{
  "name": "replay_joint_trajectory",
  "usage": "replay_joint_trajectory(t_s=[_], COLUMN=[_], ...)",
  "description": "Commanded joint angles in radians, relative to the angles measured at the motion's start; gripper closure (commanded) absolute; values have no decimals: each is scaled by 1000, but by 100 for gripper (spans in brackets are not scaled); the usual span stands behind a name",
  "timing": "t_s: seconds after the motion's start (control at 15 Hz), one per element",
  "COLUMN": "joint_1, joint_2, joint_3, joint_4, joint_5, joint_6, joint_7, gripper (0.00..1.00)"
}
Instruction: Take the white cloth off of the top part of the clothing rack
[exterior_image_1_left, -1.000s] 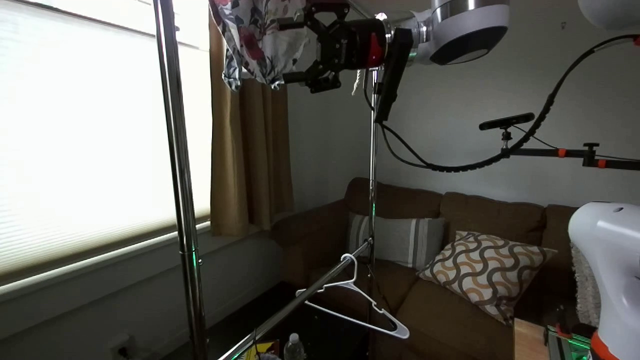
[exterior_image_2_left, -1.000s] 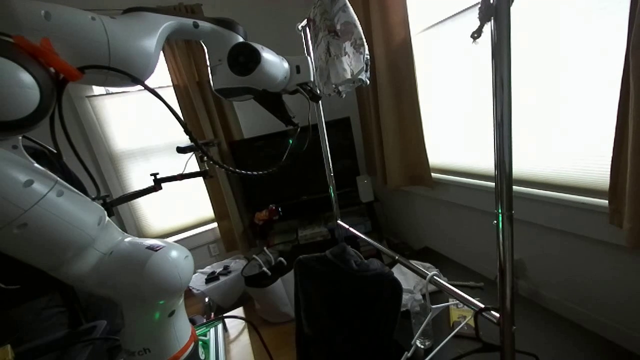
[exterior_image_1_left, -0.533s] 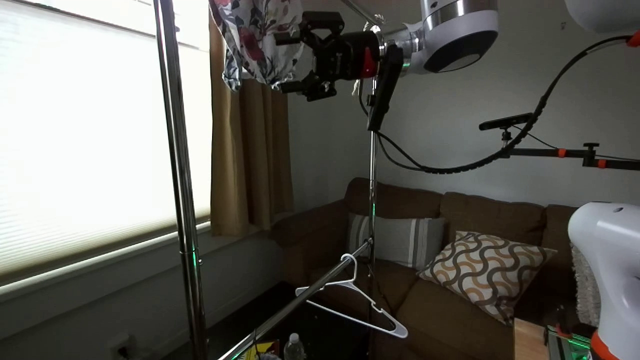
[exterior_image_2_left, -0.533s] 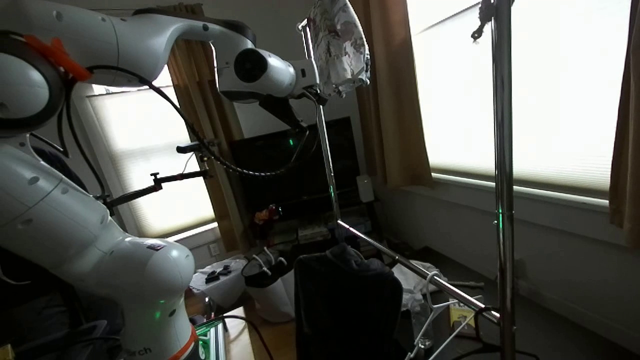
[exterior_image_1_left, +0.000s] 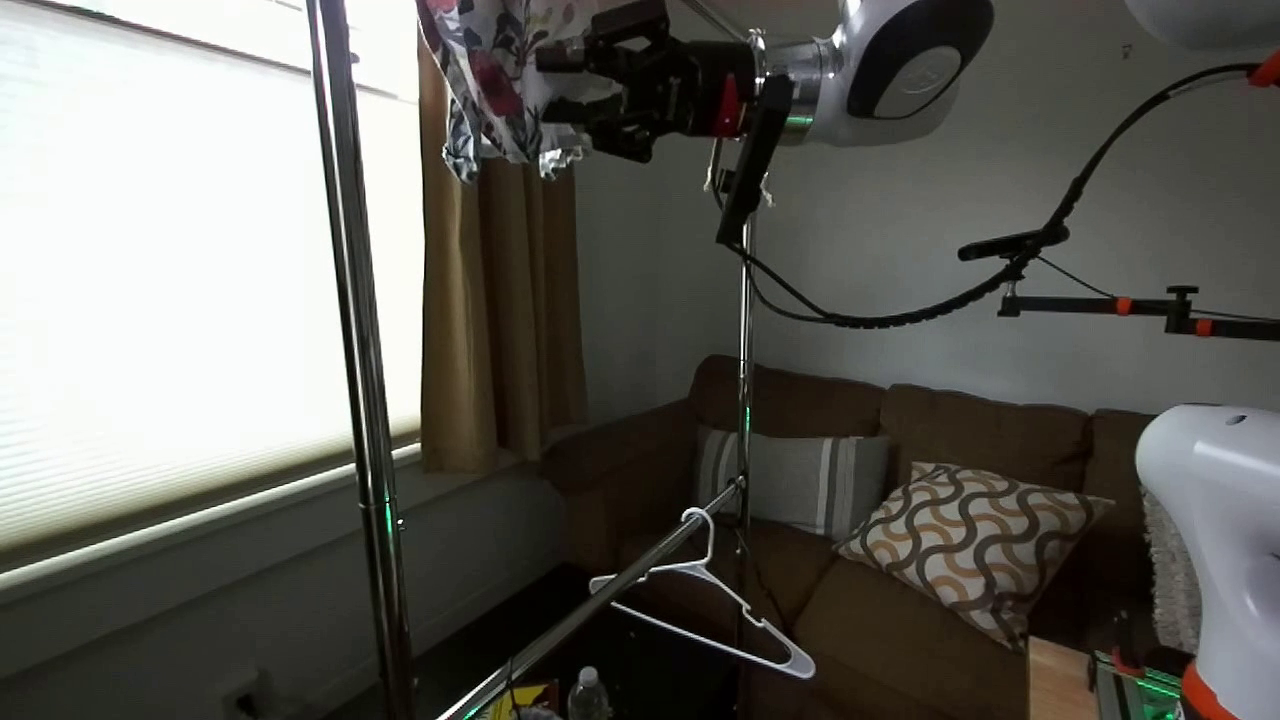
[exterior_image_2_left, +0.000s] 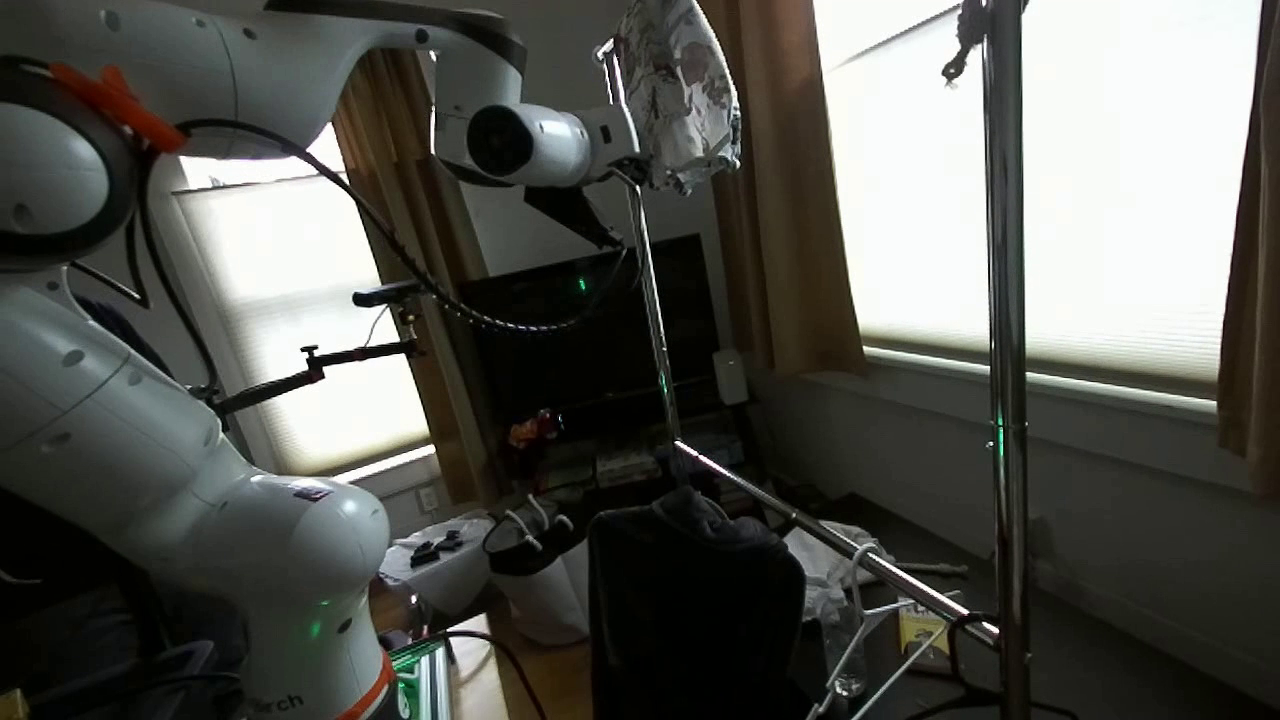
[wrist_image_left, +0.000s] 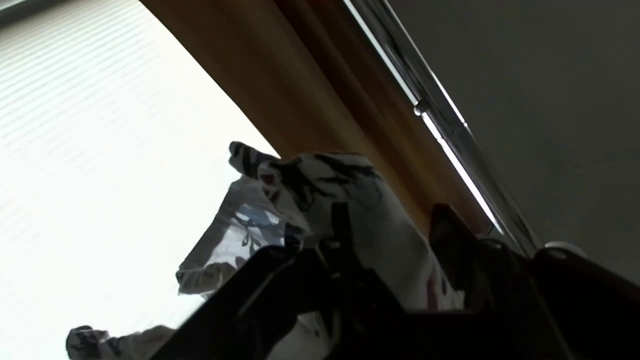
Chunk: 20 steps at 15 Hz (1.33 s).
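The white cloth (exterior_image_1_left: 490, 85) with its red and dark floral print hangs high up in both exterior views, its top cut off by the frame. It drapes near the top of the clothing rack (exterior_image_2_left: 655, 330), whose silvery poles show in every view. My gripper (exterior_image_1_left: 556, 85) reaches in sideways at the cloth's lower part, its jaws partly narrowed but with a clear gap between the fingertips. In the wrist view, fabric of the cloth (wrist_image_left: 320, 185) lies in and beyond the space between the dark fingers (wrist_image_left: 342, 220); firm contact on both sides cannot be made out.
A white hanger (exterior_image_1_left: 700, 570) hangs from the rack's lower bar (exterior_image_1_left: 600, 600). Brown curtains (exterior_image_1_left: 500, 330) and a bright window stand behind the rack. A sofa with cushions (exterior_image_1_left: 980, 540) and a camera arm (exterior_image_1_left: 1090, 303) are nearby. A dark draped chair (exterior_image_2_left: 695, 600) stands below.
My gripper has shifted toward the cloth, dipped and risen again, and turned a little. Its jaws have narrowed from wide apart to about half. The cloth's lower edge has moved slightly.
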Motion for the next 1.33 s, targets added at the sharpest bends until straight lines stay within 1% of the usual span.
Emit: replay_joint_trajectory(t_s=[0.0, 0.07, 0.13, 0.2, 0.27, 0.33, 0.4, 0.47, 0.6, 0.67, 0.73, 0.8, 0.93, 1.0, 1.13, 1.2, 1.27], joint_1=[-10, -11, -13, -15, -17, -18, -19, -21, -23, -10, -1, -3, -2, -4, -14, -17, -15], joint_2=[27, 31, 36, 39, 42, 45, 46, 47, 47, 52, 61, 67, 80, 87, 91, 87, 74], joint_3=[-2, -2, -1, 0, 1, 1, 2, 3, 4, 3, 4, -1, -8, -11, -17, -24, -39], joint_4=[7, 6, 8, 10, 11, 12, 13, 14, 15, 0, -18, -25, -39, -45, -49, -49, -57], joint_5=[68, 76, 87, 97, 106, 116, 127, 137, 153, 103, 42, 45, 37, 31, 41, 48, 39], joint_6=[-6, -5, -4, -2, -2, -2, -2, -2, -1, 18, 46, 42, 41, 39, 35, 26, 0], joint_7=[-75, -83, -96, -109, -120, -131, -143, -154, -171, -119, -72, -72, -50, -40, -47, -49, -33], gripper=[47, 56, 59, 73, 80, 90, 97, 100, 100, 100, 74, 73, 60, 51, 37, 28, 22])
